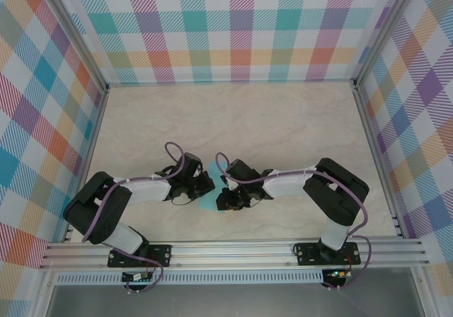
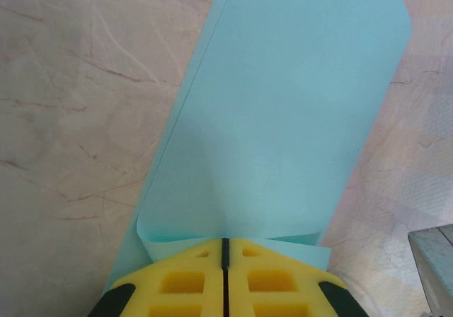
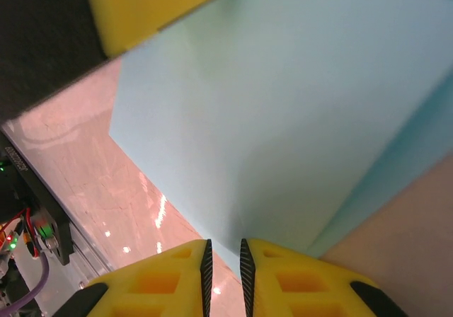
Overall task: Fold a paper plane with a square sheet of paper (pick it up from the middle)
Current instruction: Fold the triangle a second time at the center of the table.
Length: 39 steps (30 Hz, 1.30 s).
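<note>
Teal square sheet of paper (image 2: 283,119), doubled over, smooth, one end nipped in left pincer (image 2: 225,245), far end at right pincer (image 3: 224,252).

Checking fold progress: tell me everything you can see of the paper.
The paper is thin, plain turquoise, unmarked and matte. It looks doubled over: a second layer peeks out along one side, and the edge near the left tool curls. That tool is shut on this edge, and the right tool is part open near another edge. The paper spans between the arms, apparently lying on the table.
</note>
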### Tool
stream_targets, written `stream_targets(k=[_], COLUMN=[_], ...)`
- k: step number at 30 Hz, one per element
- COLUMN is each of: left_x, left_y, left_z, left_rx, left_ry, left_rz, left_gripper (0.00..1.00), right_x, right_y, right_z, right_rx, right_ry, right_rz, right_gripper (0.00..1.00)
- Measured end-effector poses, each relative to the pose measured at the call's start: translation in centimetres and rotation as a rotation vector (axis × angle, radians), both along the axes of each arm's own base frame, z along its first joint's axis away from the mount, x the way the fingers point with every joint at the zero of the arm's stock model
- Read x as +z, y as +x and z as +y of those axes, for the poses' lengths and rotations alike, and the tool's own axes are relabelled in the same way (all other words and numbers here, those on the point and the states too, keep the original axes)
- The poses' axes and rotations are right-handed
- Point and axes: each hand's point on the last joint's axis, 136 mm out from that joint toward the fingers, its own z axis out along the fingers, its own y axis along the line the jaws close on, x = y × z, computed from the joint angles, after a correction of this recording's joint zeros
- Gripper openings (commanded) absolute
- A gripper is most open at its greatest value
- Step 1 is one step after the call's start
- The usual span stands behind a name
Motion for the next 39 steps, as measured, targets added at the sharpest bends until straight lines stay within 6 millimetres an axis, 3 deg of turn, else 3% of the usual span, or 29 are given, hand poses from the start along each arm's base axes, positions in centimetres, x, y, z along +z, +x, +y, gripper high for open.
stream_targets(k=[13, 17, 23, 27, 32, 39], left_x=[0.0, 0.0, 0.0, 0.0, 0.0, 0.1], left_y=[0.0, 0.0, 0.0, 0.0, 0.0, 0.0], left_z=[0.0, 0.0, -0.1, -0.1, -0.1, -0.1], left_rx=[-0.002, -0.002, -0.002, -0.002, -0.005, -0.018], left_ry=[-0.002, -0.002, -0.002, -0.002, -0.001, 0.002], left_rz=[0.001, 0.001, 0.001, 0.001, -0.001, -0.009], left_gripper=[0.07, 0.07, 0.07, 0.07, 0.08, 0.14], right_x=[0.3, 2.4, 5.4, 3.8, -0.2, -0.2], right_y=[-1.3, -1.1, 0.9, 1.9, 1.4, 1.4], right_z=[-1.7, -1.8, 1.1, 2.3, 1.5, 1.5], right_rx=[-0.042, -0.056, -0.061, -0.066, -0.078, -0.112], right_ry=[-0.049, -0.025, 0.045, 0.022, -0.066, 0.000], right_rz=[0.065, 0.041, -0.002, 0.012, 0.072, 0.074], right_gripper=[0.21, 0.21, 0.19, 0.19, 0.19, 0.18])
